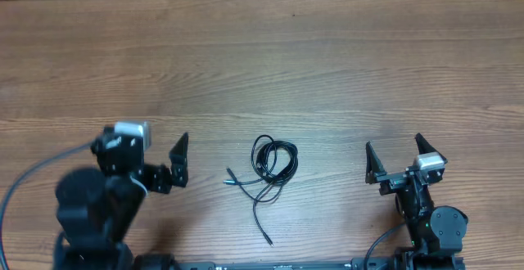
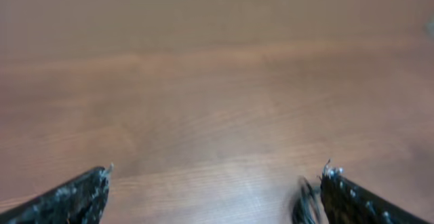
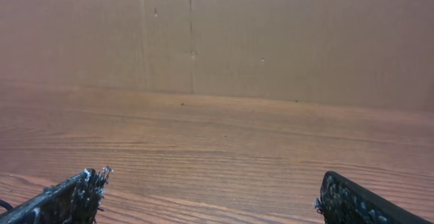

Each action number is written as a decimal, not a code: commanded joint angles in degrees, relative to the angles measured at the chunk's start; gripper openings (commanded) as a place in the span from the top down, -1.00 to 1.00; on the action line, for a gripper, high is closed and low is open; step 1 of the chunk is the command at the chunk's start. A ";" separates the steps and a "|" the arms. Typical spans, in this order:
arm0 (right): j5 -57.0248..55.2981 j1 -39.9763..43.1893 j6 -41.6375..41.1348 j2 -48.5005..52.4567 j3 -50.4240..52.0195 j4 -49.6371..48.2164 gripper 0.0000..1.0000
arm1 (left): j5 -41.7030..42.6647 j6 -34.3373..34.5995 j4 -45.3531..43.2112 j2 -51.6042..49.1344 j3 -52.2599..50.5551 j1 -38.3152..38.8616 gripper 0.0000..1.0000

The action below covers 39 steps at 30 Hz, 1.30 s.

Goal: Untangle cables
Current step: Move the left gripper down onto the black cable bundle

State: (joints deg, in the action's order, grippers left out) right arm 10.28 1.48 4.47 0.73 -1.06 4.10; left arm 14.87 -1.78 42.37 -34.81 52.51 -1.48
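The cables (image 1: pixel 273 162) lie as one small tangle of thin black loops near the table's front middle. One tail runs down toward the front edge and a plug end (image 1: pixel 230 180) points left. My left gripper (image 1: pixel 160 149) is open, to the left of the tangle and apart from it. The left wrist view is blurred, with wide jaws (image 2: pixel 217 171) over bare wood and a bit of the cables (image 2: pixel 306 200) just inside the right finger (image 2: pixel 363 203). My right gripper (image 1: pixel 394 144) stands open to the right of the tangle, holding nothing. In the right wrist view its gripper (image 3: pixel 213 175) frames only bare wood.
The wooden table (image 1: pixel 262 65) stretches back to a brown cardboard wall (image 3: pixel 271 41). A thick grey wire (image 1: pixel 24 180) curves off the left arm at the front left. Both arm bases sit along the front edge.
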 commanded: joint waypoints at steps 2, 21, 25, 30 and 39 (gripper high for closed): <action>0.31 0.26 -0.31 -0.57 0.61 -0.22 -1.00 | 12.96 -9.51 8.72 -11.17 14.80 0.15 -0.99; 0.31 0.26 -0.31 -0.57 0.61 -0.22 -1.00 | 12.76 -25.49 18.86 -36.79 24.48 25.92 -0.99; 0.28 0.26 -0.31 -0.57 0.61 -0.22 -1.00 | 10.86 -25.42 17.31 -43.01 24.48 29.42 -0.99; 0.31 0.26 -0.31 -0.57 0.61 -0.22 -1.00 | 10.58 -25.44 14.91 -50.16 24.48 29.79 -0.99; 0.28 0.26 -0.31 -0.57 0.61 -0.22 -1.00 | -0.68 -31.12 7.72 -64.48 24.48 31.19 -0.89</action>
State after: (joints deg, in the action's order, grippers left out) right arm 10.28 1.48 4.51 0.73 -1.06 4.12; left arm 19.84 -28.88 52.88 -94.59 75.70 28.51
